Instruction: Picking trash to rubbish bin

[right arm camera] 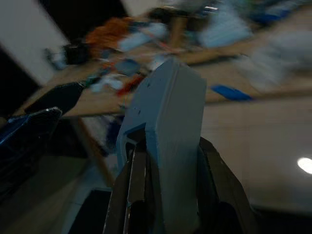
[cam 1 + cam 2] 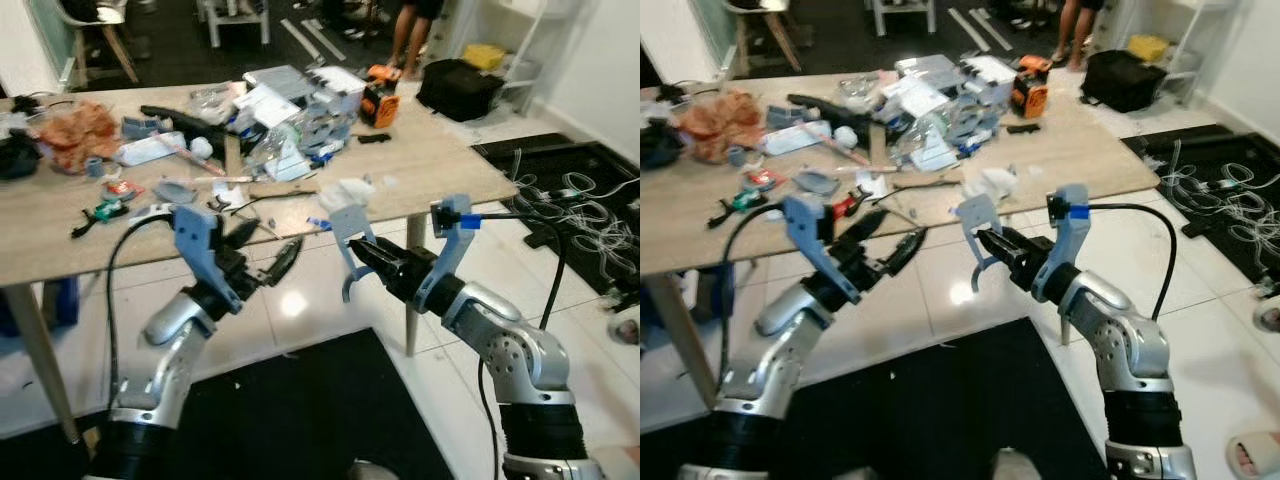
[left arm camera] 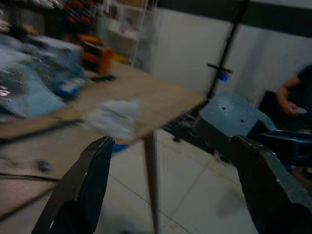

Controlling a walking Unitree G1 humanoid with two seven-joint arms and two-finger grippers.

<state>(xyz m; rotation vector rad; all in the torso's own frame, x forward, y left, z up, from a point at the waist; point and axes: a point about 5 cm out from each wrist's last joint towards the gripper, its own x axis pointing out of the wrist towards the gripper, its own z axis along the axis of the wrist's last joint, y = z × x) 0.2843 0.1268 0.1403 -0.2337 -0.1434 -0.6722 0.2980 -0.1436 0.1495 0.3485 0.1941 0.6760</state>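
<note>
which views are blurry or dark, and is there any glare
Left wrist view: dim, the white crumpled trash on the table smeared. Right wrist view: dark, background clutter blurred, the blue-grey plastic piece close up. Eye views: bright, fairly sharp, glare on the floor tiles.

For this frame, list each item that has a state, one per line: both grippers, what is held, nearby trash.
Left gripper: open, empty, held off the table's near edge.
Right gripper: shut on a grey-blue plastic piece.
Plastic piece: gripped, held in the air in front of the table.
White crumpled tissue: lying on the table near its front edge.
</note>
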